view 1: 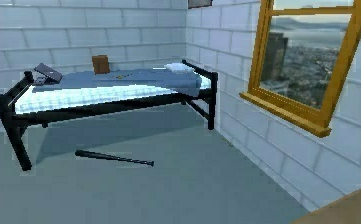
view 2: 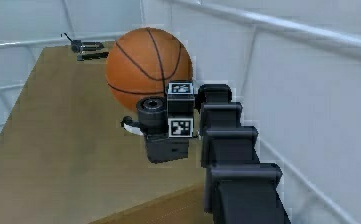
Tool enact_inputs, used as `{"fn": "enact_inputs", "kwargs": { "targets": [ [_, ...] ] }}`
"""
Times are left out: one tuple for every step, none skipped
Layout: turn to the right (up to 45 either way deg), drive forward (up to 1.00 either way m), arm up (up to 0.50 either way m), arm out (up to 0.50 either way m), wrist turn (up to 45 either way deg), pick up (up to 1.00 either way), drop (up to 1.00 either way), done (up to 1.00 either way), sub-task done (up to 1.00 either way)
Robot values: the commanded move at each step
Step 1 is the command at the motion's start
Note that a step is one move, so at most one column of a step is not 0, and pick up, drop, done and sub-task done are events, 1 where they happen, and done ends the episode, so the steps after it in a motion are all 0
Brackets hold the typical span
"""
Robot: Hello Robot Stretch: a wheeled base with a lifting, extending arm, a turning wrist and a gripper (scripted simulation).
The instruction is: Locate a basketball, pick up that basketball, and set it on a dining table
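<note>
arm, hand at basketball, wooden table behind; cannot tell if held

Black segmented arm carries marked white squares and dark tool

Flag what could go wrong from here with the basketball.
The basketball is at the jaws by the wooden table; whether it is held or resting can't be told, so it might roll off its edge. It could also knock the small dark object at the table's far end. Driving ahead risks catching the bat on the floor.
</note>
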Motion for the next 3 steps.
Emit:
{"fn": "enact_inputs", "kwargs": {
  "targets": [
    [0.0, 0.0, 0.0, 0.0, 0.0, 1.0, 0.0, 0.0, 0.0],
    [0.0, 0.0, 0.0, 0.0, -45.0, 0.0, 0.0, 0.0, 0.0],
    [0.0, 0.0, 0.0, 0.0, -45.0, 0.0, 0.0, 0.0, 0.0]
  ]
}}
